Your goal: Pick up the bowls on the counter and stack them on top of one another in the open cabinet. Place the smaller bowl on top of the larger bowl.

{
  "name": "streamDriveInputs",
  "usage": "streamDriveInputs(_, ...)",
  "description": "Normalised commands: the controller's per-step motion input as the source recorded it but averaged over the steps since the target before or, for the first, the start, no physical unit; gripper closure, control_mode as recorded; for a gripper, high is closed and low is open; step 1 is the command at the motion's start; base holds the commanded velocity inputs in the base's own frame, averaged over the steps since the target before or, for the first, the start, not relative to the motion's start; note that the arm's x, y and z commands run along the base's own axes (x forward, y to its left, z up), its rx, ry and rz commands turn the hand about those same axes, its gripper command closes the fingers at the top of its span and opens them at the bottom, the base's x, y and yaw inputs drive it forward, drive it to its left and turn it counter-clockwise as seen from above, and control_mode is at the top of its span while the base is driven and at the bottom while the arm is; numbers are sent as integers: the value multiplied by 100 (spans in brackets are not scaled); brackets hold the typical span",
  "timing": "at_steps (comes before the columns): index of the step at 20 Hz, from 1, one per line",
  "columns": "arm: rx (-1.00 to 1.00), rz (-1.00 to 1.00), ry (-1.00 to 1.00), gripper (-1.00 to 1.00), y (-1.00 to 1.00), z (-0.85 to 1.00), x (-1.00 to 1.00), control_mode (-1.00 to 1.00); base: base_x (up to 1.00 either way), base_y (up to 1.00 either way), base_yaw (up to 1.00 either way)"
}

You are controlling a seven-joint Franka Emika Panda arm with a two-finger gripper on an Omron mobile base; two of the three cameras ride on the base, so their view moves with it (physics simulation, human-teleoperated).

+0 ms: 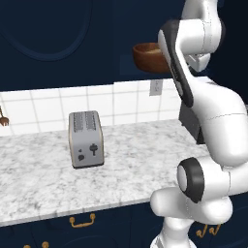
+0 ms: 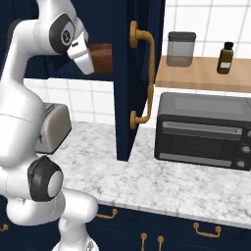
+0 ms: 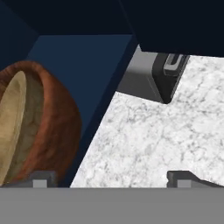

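We are seeing the larger bowl (image 3: 52, 131) at the left of the hand view, the smaller bowl (image 3: 11, 127) nested inside it, within the open cabinet (image 3: 83, 57). Our gripper (image 3: 113, 178) is standing open, holding nothing, above the counter (image 3: 153, 140).

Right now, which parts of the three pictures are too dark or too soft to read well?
Left base view: the cabinet is near-black and the brown bowl sits in shade. Right base view: evenly lit, the oven crisp. Hand view: the cabinet's side wall and open door are near-black and the marble counter looks soft.
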Motion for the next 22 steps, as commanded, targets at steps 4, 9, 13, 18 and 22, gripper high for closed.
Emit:
streamDriveInputs(4,-7,6,0,-100,0,0,-60,-100,0,0,0)
streamDriveInputs(9,-10,12,0,-100,0,-11,-97,-100,0,0,0)
streamDriveInputs(13,0,17,-2,-100,0,-18,-83,-100,0,0,0)
streamDriveInputs(18,-3,21,2,-100,1,-22,-50,-100,0,0,0)
streamDriveInputs(22,-9,14,2,-100,3,-39,-43,-100,0,0,0)
